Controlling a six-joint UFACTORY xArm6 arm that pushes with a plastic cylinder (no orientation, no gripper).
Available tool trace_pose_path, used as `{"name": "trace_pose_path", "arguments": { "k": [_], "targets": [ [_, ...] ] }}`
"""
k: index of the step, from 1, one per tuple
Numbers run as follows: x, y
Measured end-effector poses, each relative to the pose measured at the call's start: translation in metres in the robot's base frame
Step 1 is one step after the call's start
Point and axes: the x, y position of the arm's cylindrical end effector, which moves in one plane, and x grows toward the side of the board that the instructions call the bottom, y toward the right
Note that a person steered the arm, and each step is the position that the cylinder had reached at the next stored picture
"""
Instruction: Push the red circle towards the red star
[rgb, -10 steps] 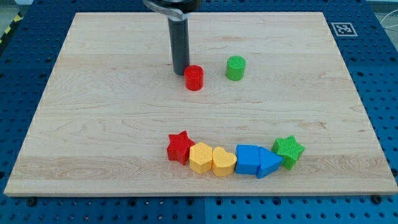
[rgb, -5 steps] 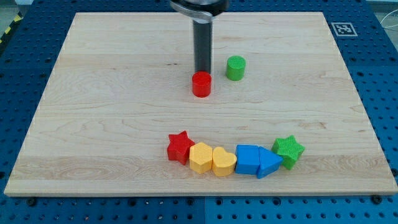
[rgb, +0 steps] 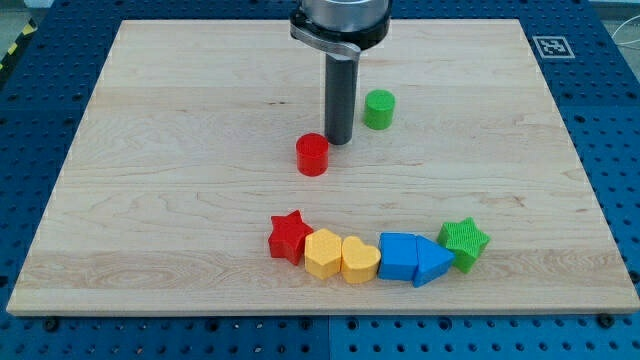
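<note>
— Where do we find the red circle (rgb: 312, 155)?

— Near the board's middle, a little toward the view's top. It stands upright on the wooden board (rgb: 150, 200), apart from every other block.

— And my tip (rgb: 339, 141)?

— Just beside the red circle, at its upper right in the view. We cannot tell whether the two touch. The dark rod rises from there to the view's top edge. We carry no hand or gripper, so nothing is grasped; the rod only rests its end on the board.

— The red star (rgb: 290, 236)?

— Well below the red circle, slightly to the view's left of it. It opens a row running toward the view's right: a yellow block (rgb: 323, 252) touching the star, then a yellow heart (rgb: 360, 259), a blue block (rgb: 398, 255), a blue triangle (rgb: 432, 262) and a green star (rgb: 464, 242). Neighbours in that row sit pressed together.

— Anything else near us?

— A green cylinder (rgb: 378, 109) stands just to the view's right of the rod, a little higher than the tip. Beyond the board we see a blue perforated table (rgb: 610, 150) and a black-and-white marker (rgb: 551, 46) at the board's top right corner.
</note>
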Motion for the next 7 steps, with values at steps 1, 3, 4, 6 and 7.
{"name": "trace_pose_path", "arguments": {
  "k": [1, 3, 4, 6, 7],
  "targets": [
    [0.001, -0.025],
    [0.010, -0.030],
    [0.020, -0.030],
    [0.026, -0.047],
    [-0.006, -0.086]
  ]
}}
